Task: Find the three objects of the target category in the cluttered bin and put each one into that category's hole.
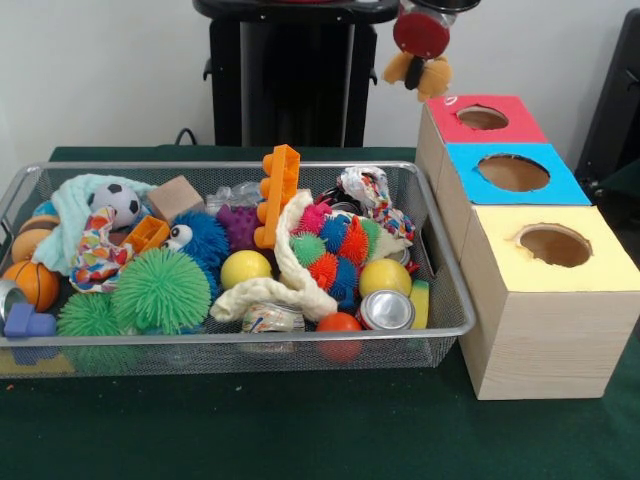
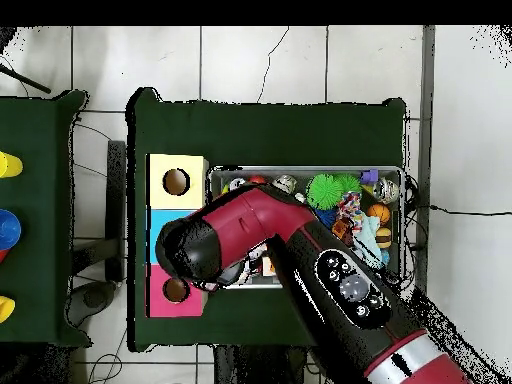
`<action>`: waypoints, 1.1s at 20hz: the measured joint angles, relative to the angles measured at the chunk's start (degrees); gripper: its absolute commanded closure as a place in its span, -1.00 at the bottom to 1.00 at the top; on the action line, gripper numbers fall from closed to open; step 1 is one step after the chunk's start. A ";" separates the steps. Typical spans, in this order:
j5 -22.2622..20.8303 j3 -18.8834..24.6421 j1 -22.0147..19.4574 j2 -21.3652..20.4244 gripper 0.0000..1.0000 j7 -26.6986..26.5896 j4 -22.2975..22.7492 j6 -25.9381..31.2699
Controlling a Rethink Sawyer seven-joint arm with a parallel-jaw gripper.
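My gripper [image 1: 420, 76] hangs at the top of the front view, just above and left of the red-topped box's hole [image 1: 482, 118]. It is shut on a small yellow-orange soft object [image 1: 437, 76] that bulges out on both sides of the black fingers. Beside the red box stand a blue-topped box [image 1: 513, 195] and a yellow-topped box [image 1: 590, 275], each with one round hole. The wire bin [image 1: 440, 235] sits left of the boxes, full of toys. In the overhead view the red arm [image 2: 250, 235] covers the gripper and the blue box.
The bin holds green spiky balls [image 1: 160, 290], yellow balls [image 1: 245, 268], an orange toy brick [image 1: 278, 190], a white rope [image 1: 290, 270], a can [image 1: 387, 310], a small basketball [image 1: 33, 283] and a soccer ball [image 1: 120, 200]. Green cloth [image 1: 300, 420] covers the table.
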 measured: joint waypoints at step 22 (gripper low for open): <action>0.80 -0.98 9.66 -0.46 1.00 0.00 1.72 -0.71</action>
